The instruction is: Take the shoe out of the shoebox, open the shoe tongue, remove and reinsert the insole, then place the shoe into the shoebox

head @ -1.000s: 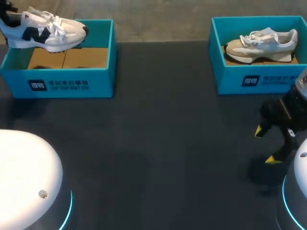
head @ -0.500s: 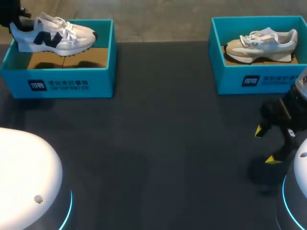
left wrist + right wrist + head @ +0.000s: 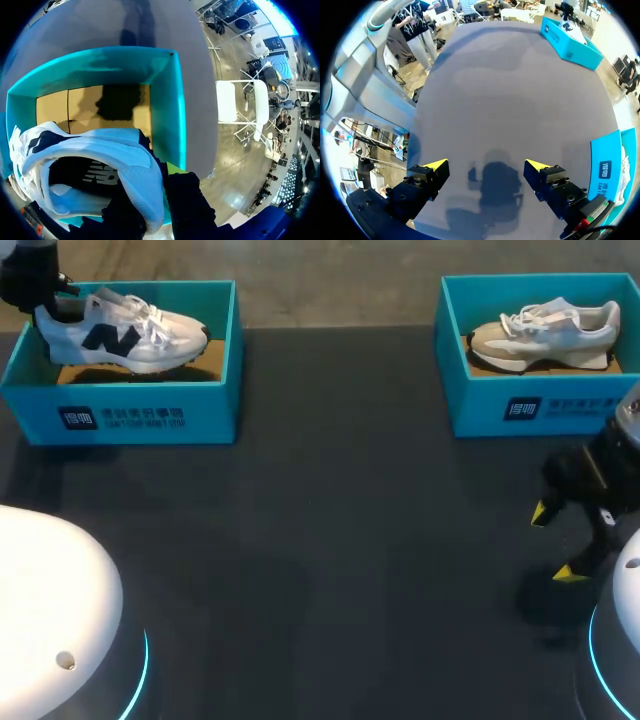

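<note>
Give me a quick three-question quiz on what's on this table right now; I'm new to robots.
1. Fill the gap: the beige shoe lies inside a ___ shoebox.
2. True or false: the right gripper is holding a shoe.
3. Pick one: what does the left gripper grip?
A. the heel of the white shoe
B. the laces of the beige shoe
C. nothing

Key
1. teal
2. False: it is open and holds nothing.
3. A
</note>
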{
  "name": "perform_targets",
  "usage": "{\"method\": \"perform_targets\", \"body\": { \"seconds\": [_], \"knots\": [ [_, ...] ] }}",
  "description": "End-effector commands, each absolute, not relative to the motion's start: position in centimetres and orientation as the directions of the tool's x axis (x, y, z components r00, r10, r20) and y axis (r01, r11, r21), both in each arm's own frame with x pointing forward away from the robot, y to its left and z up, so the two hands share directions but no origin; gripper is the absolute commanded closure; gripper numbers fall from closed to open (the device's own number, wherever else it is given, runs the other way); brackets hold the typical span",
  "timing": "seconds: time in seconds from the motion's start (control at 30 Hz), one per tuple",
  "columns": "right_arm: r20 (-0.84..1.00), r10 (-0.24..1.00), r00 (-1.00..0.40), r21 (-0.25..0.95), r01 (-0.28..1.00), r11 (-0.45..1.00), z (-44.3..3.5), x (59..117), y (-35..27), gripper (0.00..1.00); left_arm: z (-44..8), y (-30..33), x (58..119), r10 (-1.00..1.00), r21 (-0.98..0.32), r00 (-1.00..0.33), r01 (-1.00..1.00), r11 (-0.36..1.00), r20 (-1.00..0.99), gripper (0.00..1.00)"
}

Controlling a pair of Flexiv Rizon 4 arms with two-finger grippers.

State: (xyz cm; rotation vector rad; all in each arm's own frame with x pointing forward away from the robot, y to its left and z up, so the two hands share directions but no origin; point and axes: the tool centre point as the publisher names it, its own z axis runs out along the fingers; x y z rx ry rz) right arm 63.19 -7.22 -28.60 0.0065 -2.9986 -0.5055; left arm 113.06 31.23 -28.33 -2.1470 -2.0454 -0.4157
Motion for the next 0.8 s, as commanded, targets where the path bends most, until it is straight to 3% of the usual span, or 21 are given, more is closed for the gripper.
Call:
{"method": "perform_targets", "body": {
  "seconds": [0.03,0.8],
  "knots": [
    [0.096,-0.020,-0.995,0.326,0.012,0.945,-28.7,63.1,-7.2,0.00,-29.4,31.0,112.6,0.956,0.089,0.034,0.994,-0.062,0.293,1.00],
    [0.096,-0.020,-0.995,0.326,0.012,0.945,-28.7,63.1,-7.2,0.00,-31.6,30.9,108.3,0.960,0.058,0.059,0.995,-0.078,0.275,1.00]
  ]
}}
